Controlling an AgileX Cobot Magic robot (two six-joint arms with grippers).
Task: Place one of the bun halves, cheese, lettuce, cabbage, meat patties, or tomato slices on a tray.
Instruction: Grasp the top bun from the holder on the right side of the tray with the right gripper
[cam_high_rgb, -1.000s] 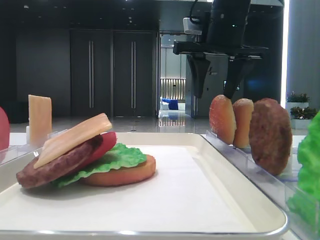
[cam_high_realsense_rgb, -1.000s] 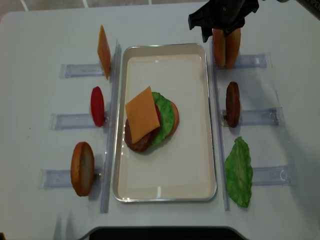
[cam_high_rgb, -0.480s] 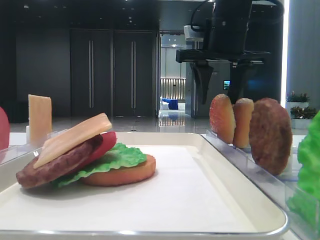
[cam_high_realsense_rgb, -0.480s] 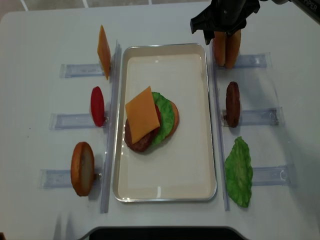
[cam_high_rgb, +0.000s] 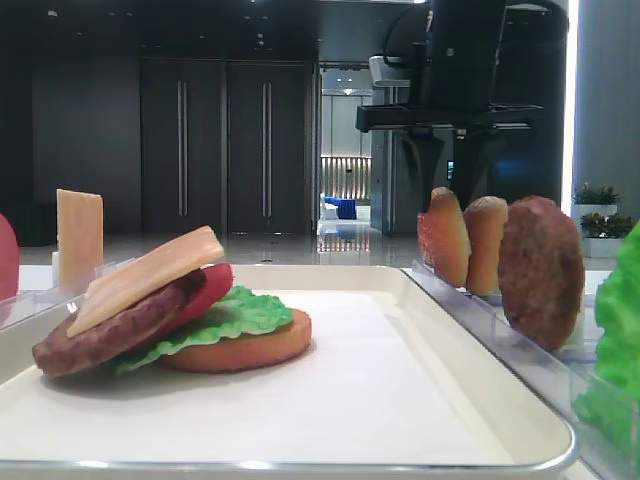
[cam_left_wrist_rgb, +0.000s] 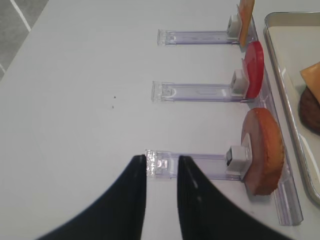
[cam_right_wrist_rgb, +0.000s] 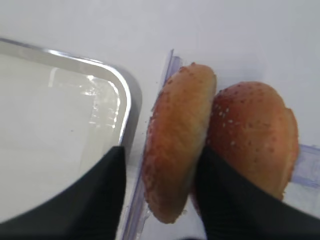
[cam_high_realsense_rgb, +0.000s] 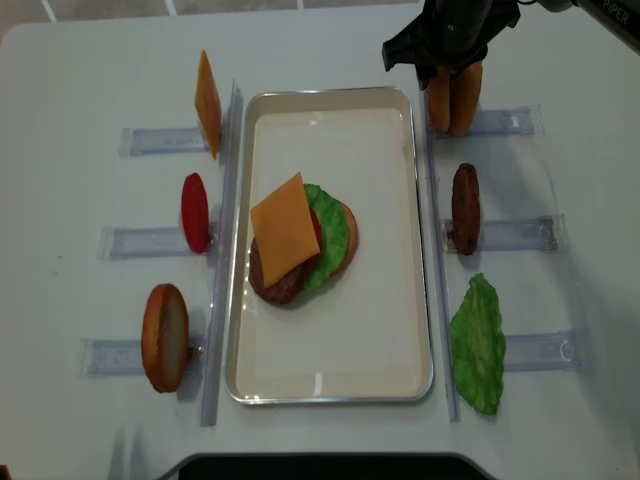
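My right gripper (cam_right_wrist_rgb: 162, 200) is down over the seeded domed bun (cam_right_wrist_rgb: 177, 145), which stands on edge in a clear rack beside the tray (cam_right_wrist_rgb: 125, 100). One finger (cam_right_wrist_rgb: 100, 195) sits a small gap off its tray side. The other finger (cam_right_wrist_rgb: 225, 200) is wedged between it and the smaller orange bun (cam_right_wrist_rgb: 252, 135). From above, this gripper (cam_high_realsense_rgb: 440, 75) covers the bun tops (cam_high_realsense_rgb: 438, 100). The tray (cam_high_realsense_rgb: 330, 395) holds a stack of bottom bun, lettuce (cam_high_realsense_rgb: 330, 235), tomato, patty (cam_high_realsense_rgb: 270, 285) and cheese (cam_high_realsense_rgb: 285, 228). My left gripper (cam_left_wrist_rgb: 161, 165) hovers over a rack end, slightly open and empty.
Left racks hold a cheese slice (cam_high_realsense_rgb: 207, 103), a tomato slice (cam_high_realsense_rgb: 195, 212) and a flat orange bun (cam_high_realsense_rgb: 165, 337). Right racks hold a patty (cam_high_realsense_rgb: 465, 208) and a lettuce leaf (cam_high_realsense_rgb: 478, 343). Long clear rails run along both long sides of the tray.
The right gripper has come down from above the two buns until its fingers straddle the seeded one, and its jaws have narrowed. The food on the tray has not moved.
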